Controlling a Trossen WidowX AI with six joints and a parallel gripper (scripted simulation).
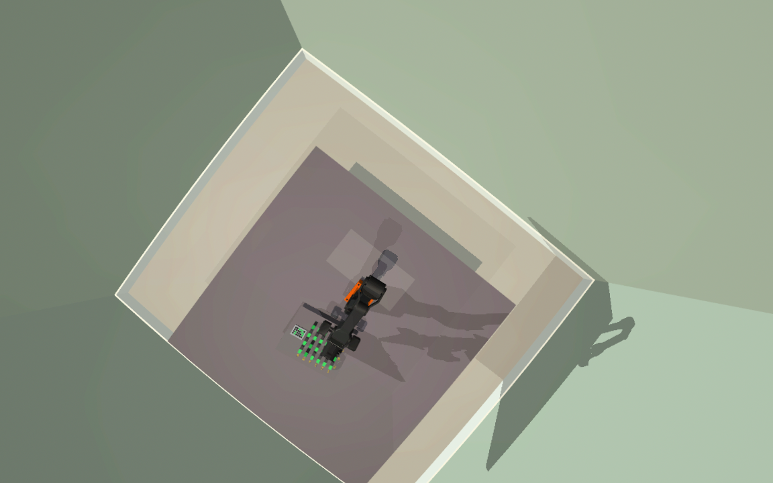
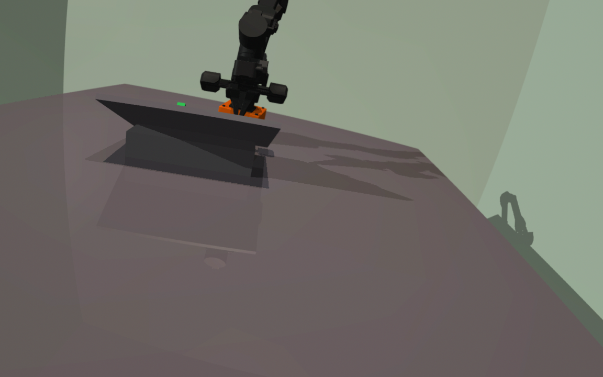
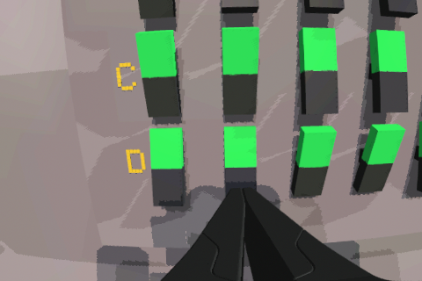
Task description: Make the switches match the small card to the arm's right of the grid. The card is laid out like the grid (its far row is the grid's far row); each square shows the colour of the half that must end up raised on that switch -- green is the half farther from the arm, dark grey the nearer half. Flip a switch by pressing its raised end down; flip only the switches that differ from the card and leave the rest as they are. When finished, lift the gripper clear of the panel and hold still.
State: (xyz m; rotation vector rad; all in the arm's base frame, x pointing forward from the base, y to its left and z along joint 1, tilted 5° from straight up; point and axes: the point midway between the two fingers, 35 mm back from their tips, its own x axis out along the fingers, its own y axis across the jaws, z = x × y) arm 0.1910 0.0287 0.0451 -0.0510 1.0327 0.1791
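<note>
My gripper (image 3: 241, 198) (image 2: 238, 113) is shut and empty. In the wrist view its tips overlap the near, dark grey end of the second switch (image 3: 240, 147) in row D; whether they touch is unclear. That switch and the first D switch (image 3: 166, 148) look raised at the dark half, as do the third C switch (image 3: 318, 49) and fourth C switch (image 3: 389, 51). The first C switch (image 3: 156, 54), second C switch (image 3: 240, 51), third D switch (image 3: 316, 147) and fourth D switch (image 3: 383, 145) look raised at the green half. The card (image 1: 298, 331) is too small to read.
The tilted panel (image 2: 172, 124) stands on a support block (image 2: 186, 152); its face is hidden in the exterior view. Row A lies outside the wrist view, row B is cut off. The arm (image 1: 350, 321) covers part of the grid from above. Its orange base (image 2: 259, 112) is behind the panel.
</note>
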